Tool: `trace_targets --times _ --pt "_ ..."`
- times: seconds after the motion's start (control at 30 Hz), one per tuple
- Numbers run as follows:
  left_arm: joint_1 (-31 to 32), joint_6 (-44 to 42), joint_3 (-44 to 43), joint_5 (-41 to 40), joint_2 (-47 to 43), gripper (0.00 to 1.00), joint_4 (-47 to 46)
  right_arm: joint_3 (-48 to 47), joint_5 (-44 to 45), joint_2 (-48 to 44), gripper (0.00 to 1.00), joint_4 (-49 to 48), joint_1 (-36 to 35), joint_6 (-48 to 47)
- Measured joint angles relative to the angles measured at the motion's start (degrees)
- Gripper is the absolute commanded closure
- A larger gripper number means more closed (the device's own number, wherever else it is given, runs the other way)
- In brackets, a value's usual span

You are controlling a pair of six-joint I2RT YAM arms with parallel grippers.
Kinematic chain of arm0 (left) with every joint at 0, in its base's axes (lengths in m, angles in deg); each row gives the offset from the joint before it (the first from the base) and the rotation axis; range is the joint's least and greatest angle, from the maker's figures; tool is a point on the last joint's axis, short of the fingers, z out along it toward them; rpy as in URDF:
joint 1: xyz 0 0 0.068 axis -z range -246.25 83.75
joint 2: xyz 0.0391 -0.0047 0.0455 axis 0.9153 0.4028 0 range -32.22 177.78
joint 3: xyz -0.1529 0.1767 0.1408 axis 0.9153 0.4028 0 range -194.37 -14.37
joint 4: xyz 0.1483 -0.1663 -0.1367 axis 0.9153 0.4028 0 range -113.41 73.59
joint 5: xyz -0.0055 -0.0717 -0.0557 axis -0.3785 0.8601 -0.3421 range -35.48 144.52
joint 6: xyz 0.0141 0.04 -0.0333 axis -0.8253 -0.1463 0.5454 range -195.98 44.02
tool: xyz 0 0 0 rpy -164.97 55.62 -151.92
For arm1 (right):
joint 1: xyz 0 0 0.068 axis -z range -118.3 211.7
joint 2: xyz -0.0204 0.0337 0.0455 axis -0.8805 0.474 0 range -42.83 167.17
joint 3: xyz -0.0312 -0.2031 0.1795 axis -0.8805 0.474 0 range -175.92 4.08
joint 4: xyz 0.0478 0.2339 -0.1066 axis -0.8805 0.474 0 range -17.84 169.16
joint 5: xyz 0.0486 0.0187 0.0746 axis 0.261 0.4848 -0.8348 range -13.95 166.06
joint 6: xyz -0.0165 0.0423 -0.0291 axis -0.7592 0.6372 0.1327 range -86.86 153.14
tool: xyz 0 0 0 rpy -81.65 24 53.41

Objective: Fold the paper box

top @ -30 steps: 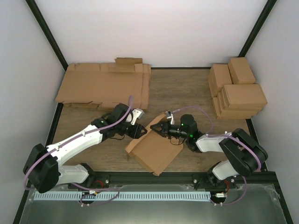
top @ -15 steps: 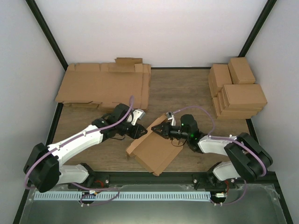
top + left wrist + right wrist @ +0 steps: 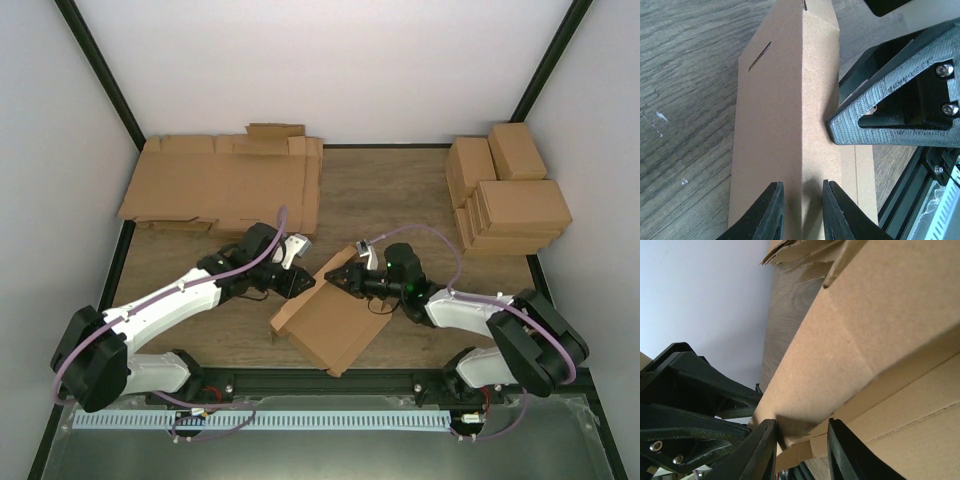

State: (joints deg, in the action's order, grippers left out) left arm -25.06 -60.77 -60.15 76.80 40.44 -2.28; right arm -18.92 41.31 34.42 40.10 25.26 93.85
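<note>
Wooden table [image 3: 400, 200] bearing the paper box [image 3: 330, 325], partly folded, near the front edge between the arms. Its raised wall is straddled by the left gripper [image 3: 303, 285] and, from the opposite side, the right gripper [image 3: 336, 277]; whether either pair of fingers presses the cardboard cannot be told. At rear left lie flat sheets [image 3: 220, 185]; at rear right, finished boxes [image 3: 510, 205].

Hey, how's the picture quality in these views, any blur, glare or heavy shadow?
Top external: even light, sharp, faint shadow under the paper box. Left wrist: crisp cardboard grain, left gripper edges soft. Right wrist: box very close and softer, dark shadow at the right gripper.
</note>
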Motion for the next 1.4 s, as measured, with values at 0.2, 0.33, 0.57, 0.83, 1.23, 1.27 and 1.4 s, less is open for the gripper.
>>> trace_targets --times 0.2,0.33,0.57,0.83,1.23,1.27,1.4 --pt "0.0 0.0 0.11 -0.26 0.26 0.77 -0.5 -1.09 1.44 -1.22 0.58 4.92 -0.02 -2.4" --pt "0.0 0.0 0.2 -0.74 0.26 0.77 -1.01 -1.88 2.51 -2.36 0.5 8.5 0.0 -4.28" --pt "0.0 0.02 0.22 -1.55 0.26 0.77 -1.38 -3.26 4.17 -3.96 0.38 13.84 0.0 -7.08" --pt "0.0 0.02 0.22 -2.05 0.35 0.77 -1.62 -5.95 5.68 -5.33 0.27 19.02 -0.02 -11.26" --pt "0.0 0.09 0.2 -2.08 0.57 0.77 -1.95 -13.03 16.61 -9.86 0.36 32.15 0.0 -20.98" --pt "0.0 0.13 0.2 -2.08 0.57 0.77 -1.95 -13.66 17.86 -10.1 0.36 33.22 0.0 -21.92" --pt "0.0 0.22 0.2 -2.1 0.57 0.77 -1.92 -13.84 21.46 -13.22 0.37 35.89 0.0 -24.81"
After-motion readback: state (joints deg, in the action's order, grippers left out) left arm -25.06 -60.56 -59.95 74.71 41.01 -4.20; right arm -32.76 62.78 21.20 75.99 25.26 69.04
